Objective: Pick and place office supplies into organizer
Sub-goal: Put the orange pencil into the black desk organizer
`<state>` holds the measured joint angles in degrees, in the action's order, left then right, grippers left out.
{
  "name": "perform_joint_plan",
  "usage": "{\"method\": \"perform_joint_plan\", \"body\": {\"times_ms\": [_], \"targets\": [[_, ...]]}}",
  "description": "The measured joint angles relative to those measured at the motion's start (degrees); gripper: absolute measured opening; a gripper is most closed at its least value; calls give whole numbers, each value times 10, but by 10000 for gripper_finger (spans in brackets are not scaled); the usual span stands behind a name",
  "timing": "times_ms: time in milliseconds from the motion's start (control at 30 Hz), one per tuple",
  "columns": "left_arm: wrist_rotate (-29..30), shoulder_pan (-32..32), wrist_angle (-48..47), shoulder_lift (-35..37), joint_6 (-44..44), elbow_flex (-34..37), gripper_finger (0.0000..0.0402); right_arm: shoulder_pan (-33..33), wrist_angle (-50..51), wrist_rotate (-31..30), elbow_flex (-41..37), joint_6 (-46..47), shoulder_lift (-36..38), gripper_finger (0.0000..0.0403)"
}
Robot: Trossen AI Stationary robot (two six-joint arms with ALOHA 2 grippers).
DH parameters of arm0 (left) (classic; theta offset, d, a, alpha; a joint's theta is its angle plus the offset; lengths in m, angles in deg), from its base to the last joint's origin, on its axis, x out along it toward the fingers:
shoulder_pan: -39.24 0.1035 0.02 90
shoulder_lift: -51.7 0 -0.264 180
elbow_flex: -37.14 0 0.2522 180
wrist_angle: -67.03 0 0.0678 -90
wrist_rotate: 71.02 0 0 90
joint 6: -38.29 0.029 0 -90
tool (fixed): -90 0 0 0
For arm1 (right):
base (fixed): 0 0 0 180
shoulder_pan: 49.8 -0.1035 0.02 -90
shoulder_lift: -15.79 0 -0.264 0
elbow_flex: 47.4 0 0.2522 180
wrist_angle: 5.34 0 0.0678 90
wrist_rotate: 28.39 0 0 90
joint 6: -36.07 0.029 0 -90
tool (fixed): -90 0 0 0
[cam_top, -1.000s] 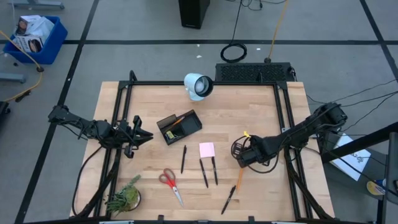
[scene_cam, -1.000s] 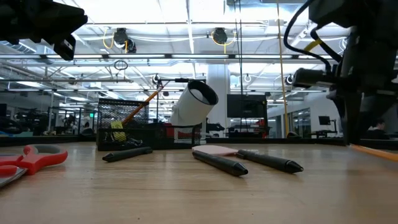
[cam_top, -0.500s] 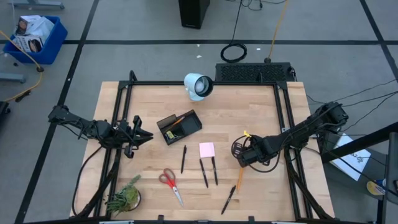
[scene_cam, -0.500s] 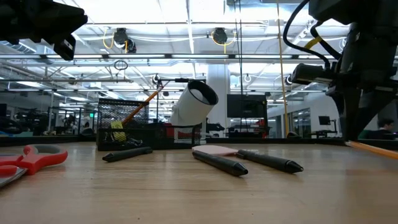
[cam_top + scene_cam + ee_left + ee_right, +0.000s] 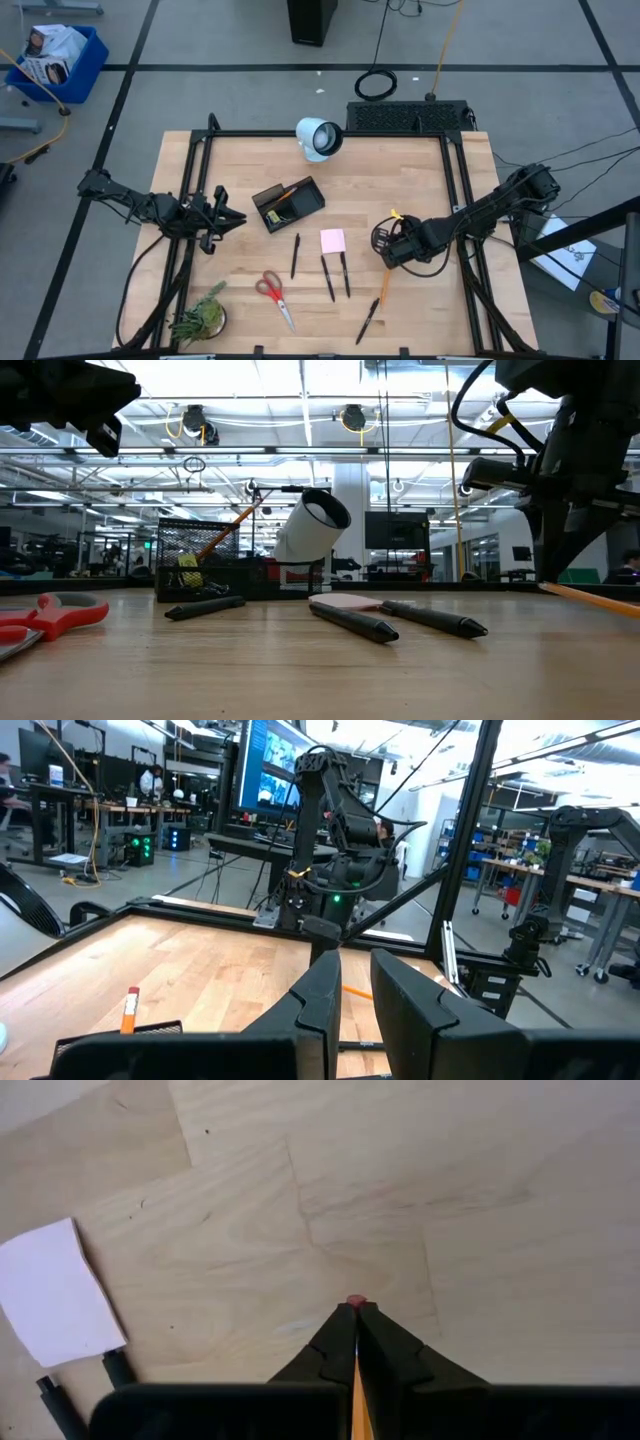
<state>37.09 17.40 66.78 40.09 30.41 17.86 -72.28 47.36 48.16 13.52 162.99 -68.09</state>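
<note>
My right gripper (image 5: 384,246) (image 5: 354,1312) stands right of the pink sticky pad (image 5: 333,240) (image 5: 55,1295), shut on an orange pencil (image 5: 385,286) (image 5: 590,598). The black organizer (image 5: 288,205) (image 5: 200,560) sits farther left and back, with another orange pencil and a yellow clip in it. Two black pens (image 5: 327,278) (image 5: 345,273) lie side by side near the pad. A third pen (image 5: 295,255) lies left of them, and one more (image 5: 367,322) lies by the near edge. Red-handled scissors (image 5: 273,298) (image 5: 45,615) lie flat at near left. My left gripper (image 5: 225,218) (image 5: 355,982) waits open over the table's left side. My right gripper pinches the orange pencil between its two fingers near the eraser end (image 5: 354,1302). The pink eraser shows just past the fingertips (image 5: 338,1330). The fingers slant down from the table's right, and the shaft (image 5: 356,1390) runs back between them. The shaft slants toward the near edge (image 5: 600,601).
A white cylindrical lamp-like object (image 5: 319,138) (image 5: 312,525) lies at the far edge. A black grille-like box (image 5: 410,117) sits behind the table. A green plant (image 5: 200,318) stands at the near left corner. Bare wood (image 5: 400,180) lies between the organizer and my right arm.
My right gripper has moved a little toward the table's left, staying shut on the pencil. The pencil's held end has gone with it.
</note>
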Motion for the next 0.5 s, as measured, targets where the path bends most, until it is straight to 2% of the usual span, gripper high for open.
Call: {"method": "perform_joint_plan", "body": {"times_ms": [133,300,500], "targets": [[0,0,0,0,0,0,63,0,-9,0,0,-23,0,4],[0,0,0,0,0,0,63,-1,-11,1,0,14,0,4],[0,0,0,0,0,0,63,-1,-13,0,0,9,0,4]]}}
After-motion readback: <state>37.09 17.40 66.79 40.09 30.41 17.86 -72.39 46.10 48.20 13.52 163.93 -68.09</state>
